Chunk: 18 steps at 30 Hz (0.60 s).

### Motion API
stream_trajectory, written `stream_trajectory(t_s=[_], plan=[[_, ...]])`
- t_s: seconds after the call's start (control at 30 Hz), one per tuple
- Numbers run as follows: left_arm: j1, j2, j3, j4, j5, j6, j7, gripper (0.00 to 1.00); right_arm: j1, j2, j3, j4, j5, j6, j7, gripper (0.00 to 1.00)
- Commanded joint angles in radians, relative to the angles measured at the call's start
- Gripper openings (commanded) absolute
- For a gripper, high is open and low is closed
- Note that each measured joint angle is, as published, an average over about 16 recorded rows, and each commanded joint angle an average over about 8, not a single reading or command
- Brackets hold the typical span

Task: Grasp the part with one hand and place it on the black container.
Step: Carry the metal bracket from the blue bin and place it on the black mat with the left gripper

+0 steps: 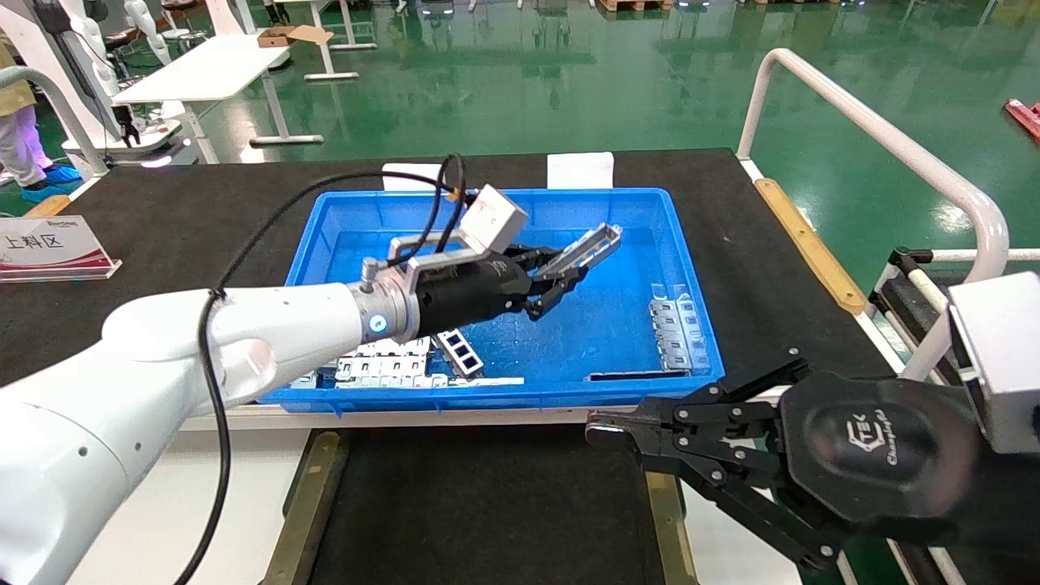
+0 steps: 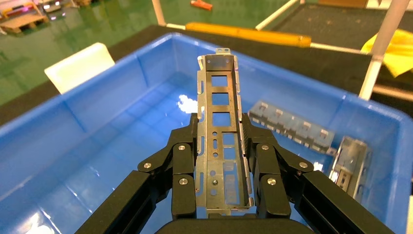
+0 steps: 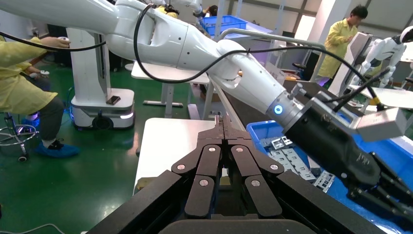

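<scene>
With the part [image 2: 221, 141] clamped lengthwise in the left end effector [image 1: 561, 280], lifted above the blue bin [image 1: 520, 207], grasp looks done. Transfer to the black container [image 1: 487, 520] remains. Right end effector [image 1: 605, 435] sits idle, closed, empty.

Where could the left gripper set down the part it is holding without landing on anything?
The black container lies bare between its brass strips, below the blue bin. Its right edge is crowded by the right gripper. The left gripper holds the part over the bin, where plates clutter the near-left corner.
</scene>
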Motion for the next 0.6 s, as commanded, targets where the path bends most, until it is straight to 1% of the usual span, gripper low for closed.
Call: stream_trajectory(t_s=[0.03,0.13,0.4,0.6], plan=[[-0.009,-0.002,-0.007,0.014,-0.011,0.023,0.021,0.00,0.000,0.000,0.000,0.000,0.000,0.000,0.000,0.00],[-0.012,-0.019,-0.019,0.022,-0.033,0.109,0.043,0.00,0.000,0.000,0.000,0.000,0.000,0.000,0.000,0.00],[-0.006,-0.084,-0.039,0.048,-0.080,0.420,0.096,0.00,0.000,0.000,0.000,0.000,0.000,0.000,0.000,0.00],[0.023,-0.121,-0.036,0.077,-0.088,0.576,0.115,0.00,0.000,0.000,0.000,0.000,0.000,0.000,0.000,0.00]])
